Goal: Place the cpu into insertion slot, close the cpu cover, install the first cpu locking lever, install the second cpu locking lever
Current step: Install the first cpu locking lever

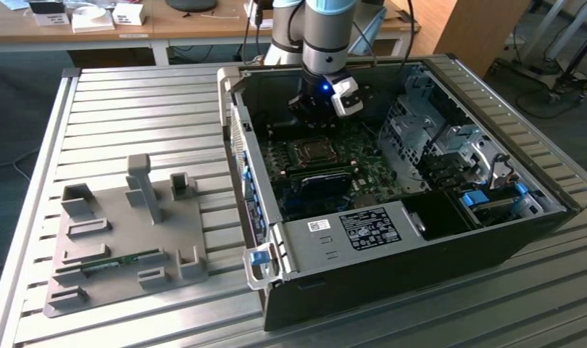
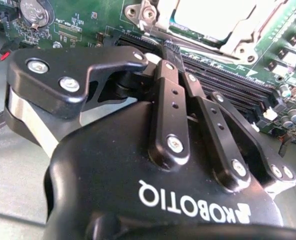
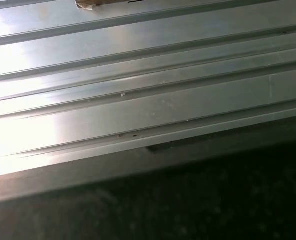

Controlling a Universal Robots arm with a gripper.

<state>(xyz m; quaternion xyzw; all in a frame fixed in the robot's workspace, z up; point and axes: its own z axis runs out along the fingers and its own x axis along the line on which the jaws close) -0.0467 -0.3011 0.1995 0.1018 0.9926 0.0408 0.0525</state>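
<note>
A slatted metal table (image 1: pixel 129 109) is seen carrying an open computer case (image 1: pixel 487 246) on the exterior view's right and a grey moulded fixture (image 1: pixel 119 239) on the exterior view's left, well apart. A green motherboard (image 1: pixel 371 170) is laid flat inside the case. The arm (image 1: pixel 327 29) is positioned over the far part of the case, with the claw (image 1: pixel 311 116) held just beyond the socket. In the second wrist view the claw (image 2: pixel 171 50) is seen clenched, fingertips pressed together beside the socket's edge; whether anything thin is pinched cannot be told. The cpu cover (image 2: pixel 235 44) is laid flat around the cpu (image 2: pixel 208 15), which is seated in the socket.
</note>
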